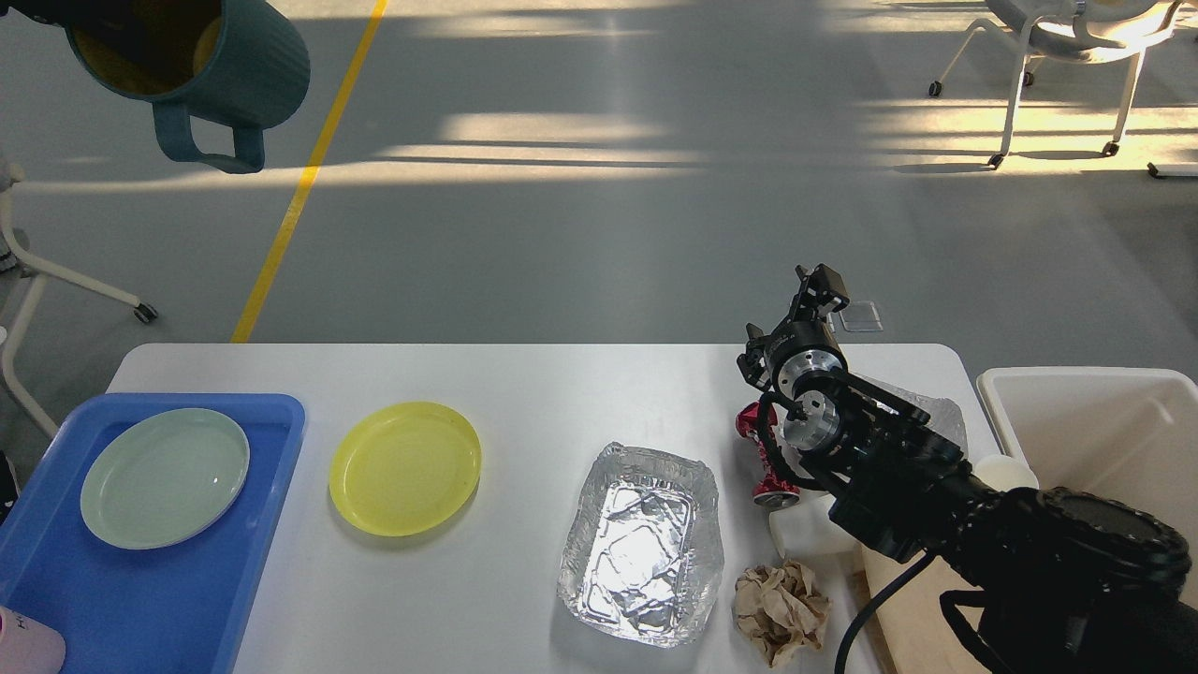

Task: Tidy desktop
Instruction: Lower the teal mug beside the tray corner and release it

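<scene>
My right arm reaches over the table's (562,384) right side, its gripper (816,285) too small to read. A teal mug (220,65) hangs top left. Crushed red can (763,459), foil tray (646,543) and crumpled paper (780,610) lie nearby.

A yellow plate (404,468) lies beside a blue tray (140,599) with a pale green plate (164,477), a foil tray (644,543) and crumpled paper (780,610) nearby.

The top edge cuts off the mug (201,70); the left pincer is partly in sight. The right arm (936,487) hides part of the red can (760,449).
</scene>
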Robot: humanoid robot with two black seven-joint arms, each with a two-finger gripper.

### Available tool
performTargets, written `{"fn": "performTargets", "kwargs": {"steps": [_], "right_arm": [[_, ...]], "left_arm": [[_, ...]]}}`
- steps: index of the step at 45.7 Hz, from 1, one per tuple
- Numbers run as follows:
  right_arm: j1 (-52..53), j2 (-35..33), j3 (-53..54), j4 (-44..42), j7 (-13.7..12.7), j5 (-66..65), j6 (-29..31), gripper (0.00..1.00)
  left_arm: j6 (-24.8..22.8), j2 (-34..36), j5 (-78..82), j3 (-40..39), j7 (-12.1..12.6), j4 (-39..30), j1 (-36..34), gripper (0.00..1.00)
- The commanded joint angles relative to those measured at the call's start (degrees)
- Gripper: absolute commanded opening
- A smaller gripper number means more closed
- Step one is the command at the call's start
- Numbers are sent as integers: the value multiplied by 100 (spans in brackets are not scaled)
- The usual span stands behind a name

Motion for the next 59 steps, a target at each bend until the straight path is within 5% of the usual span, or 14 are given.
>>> {"fn": "performTargets", "kwargs": {"steps": [1, 32, 49, 59], "right_arm": [[0, 0, 0, -2, 0, -2, 0, 100], [0, 0, 0, -2, 0, 7, 0, 100], [0, 0, 0, 7, 0, 7, 0, 100], [0, 0, 0, -2, 0, -1, 0, 100]], "left_arm": [[2, 5, 63, 128, 18, 33, 458, 0], [2, 207, 89, 831, 10, 51, 4791, 0], [2047, 251, 98, 769, 1, 60, 6206, 0], [2733, 268, 98, 541, 10, 60, 6795, 0]]}}
